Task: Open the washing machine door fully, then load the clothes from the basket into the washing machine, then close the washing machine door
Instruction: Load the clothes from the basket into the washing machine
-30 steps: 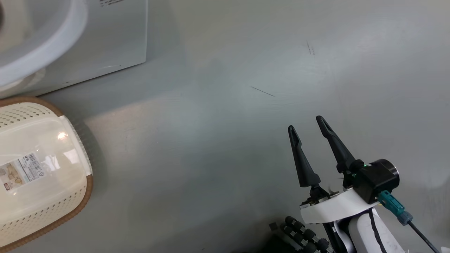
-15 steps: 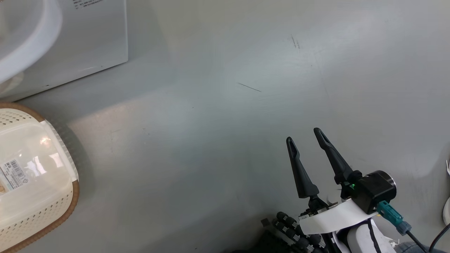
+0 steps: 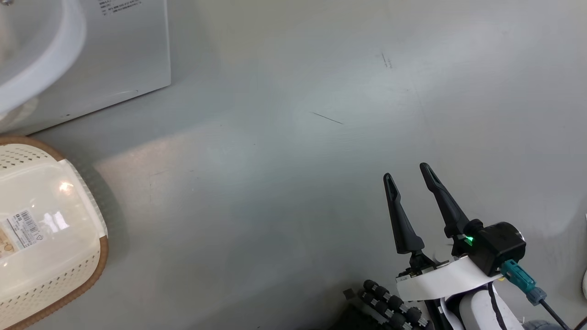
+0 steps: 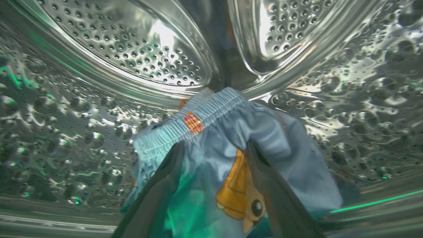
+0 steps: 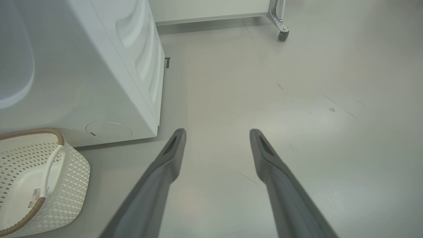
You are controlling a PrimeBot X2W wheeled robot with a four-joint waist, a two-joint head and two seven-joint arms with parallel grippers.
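My left gripper [image 4: 214, 147] is deep inside the washing machine's steel perforated drum [image 4: 99, 99]. Its two dark fingers stand wide apart, open, with the clothes [image 4: 231, 132] lying loose between and over them: light blue fabric with an elastic waistband and an orange-brown cartoon figure. The basket [image 3: 46, 256] sits on the floor at the head view's left, with nothing in it but a barcode sticker; its handle side shows in the right wrist view [image 5: 66, 165]. The washing machine's white body [image 3: 114, 55] stands behind it. My right gripper [image 3: 406, 171] hovers open over bare floor [image 5: 216, 132]. The washing machine door is out of view.
Grey floor [image 3: 298, 137] stretches from the machine's right side to my right gripper. A caster wheel on a metal leg [image 5: 282, 34] stands far back by a white panel. My dark wheeled base [image 3: 390, 311] shows at the head view's bottom edge.
The head camera has shifted, so the basket and the machine sit further left in the picture. My right gripper keeps the same open stance.
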